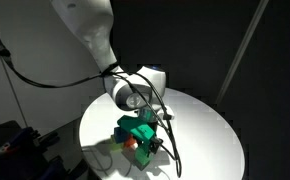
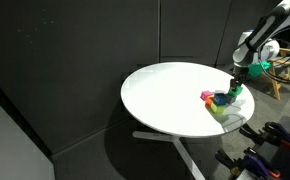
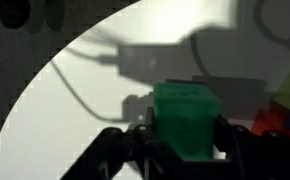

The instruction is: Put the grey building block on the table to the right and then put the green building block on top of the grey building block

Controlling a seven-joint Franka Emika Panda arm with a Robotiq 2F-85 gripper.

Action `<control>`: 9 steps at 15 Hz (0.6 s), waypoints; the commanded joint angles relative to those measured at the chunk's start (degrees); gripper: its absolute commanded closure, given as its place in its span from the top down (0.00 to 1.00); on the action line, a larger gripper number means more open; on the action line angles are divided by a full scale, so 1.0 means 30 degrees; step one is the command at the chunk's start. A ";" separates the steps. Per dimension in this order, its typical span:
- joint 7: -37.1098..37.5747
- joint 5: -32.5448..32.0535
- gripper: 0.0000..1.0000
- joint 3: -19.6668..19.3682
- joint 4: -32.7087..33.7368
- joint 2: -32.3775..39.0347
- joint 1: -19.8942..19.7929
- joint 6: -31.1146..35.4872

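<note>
White bench (image 3: 45, 120) lies bare to the end effector's left in the wrist view, crossed only by shadows. The grey building block cannot be made out there, but it shows in the farther exterior view, beside the dark blue block. At centre, the end effector (image 3: 185, 138) is clamped on the green building block (image 3: 185, 112), a dark finger (image 3: 137, 145) against each side face and the cube sitting square and level between them. Just to its right, a cluster of coloured blocks (image 3: 283, 110), red, dark and a paler yellow-green, crowds the frame edge. The step in hand appears to be carrying the green cube to the grey one. Done well, that means lifting straight clear of the neighbours, finding the grey cube before descending and squaring the faces over it. The grip should be released only once the green block rests flat, so it does not tip off. In an exterior view the arm (image 1: 85, 28) curves down from above, wrist bent so the end effector (image 1: 145, 125) points down into the cluster near the bench rim, with a black cable (image 1: 172, 140) hanging beside it. In an exterior view from farther off, the arm (image 2: 263, 35) reaches in from beyond the bench and the end effector (image 2: 235, 88) is low over the cluster of coloured blocks (image 2: 221, 102).
</note>
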 commanded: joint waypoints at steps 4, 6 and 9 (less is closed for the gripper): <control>-0.0824 0.0399 0.28 0.0289 0.0101 0.0017 -0.0528 0.0040; -0.0811 0.0401 0.28 0.0294 0.0145 0.0091 -0.0540 -0.0001; -0.0803 0.0432 0.28 0.0335 0.0161 0.0096 -0.0554 -0.0096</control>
